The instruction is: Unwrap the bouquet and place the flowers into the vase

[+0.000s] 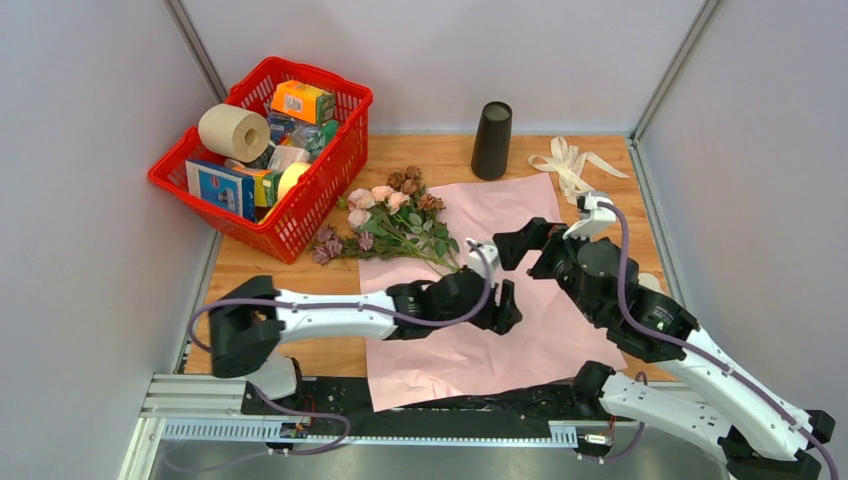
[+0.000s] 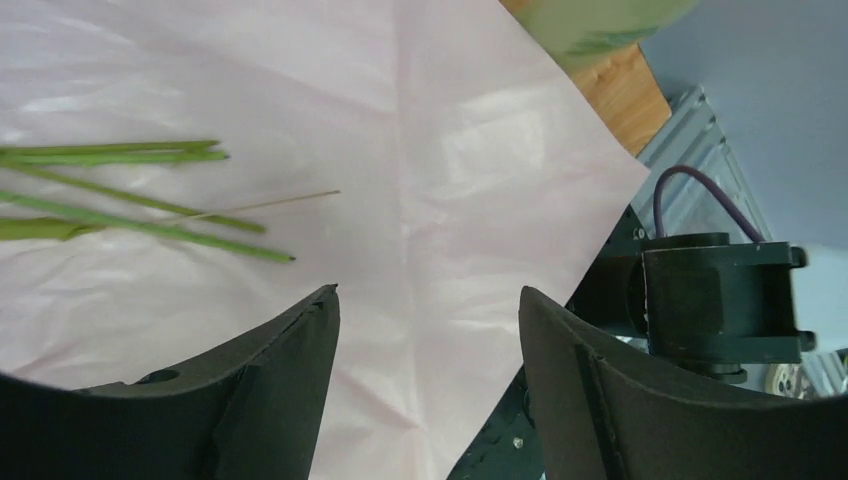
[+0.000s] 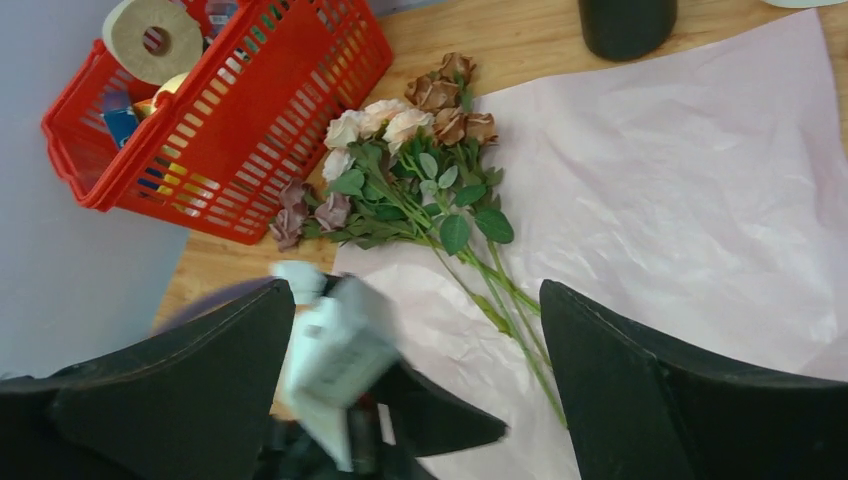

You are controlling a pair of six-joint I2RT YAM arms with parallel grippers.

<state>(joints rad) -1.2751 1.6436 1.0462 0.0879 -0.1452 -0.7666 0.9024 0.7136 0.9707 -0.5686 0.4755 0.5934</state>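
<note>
Flowers (image 1: 395, 225) unwrapped on paper (image 1: 450, 360).
Left gripper (image 2: 428, 292), right gripper (image 3: 415, 285): jaws wide, empty, ready for stems; vase (image 1: 491, 140) at 12 o'clock.

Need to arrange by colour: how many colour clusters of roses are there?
3: brown roses nearest the vase, pale pink-peach roses in the middle, mauve roses beside the red basket. Leaves may hide more blooms.

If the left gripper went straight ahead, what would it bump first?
Probably the pink paper sheet: the left gripper, jaws open, faces it, with the flower stems off to the side.
</note>
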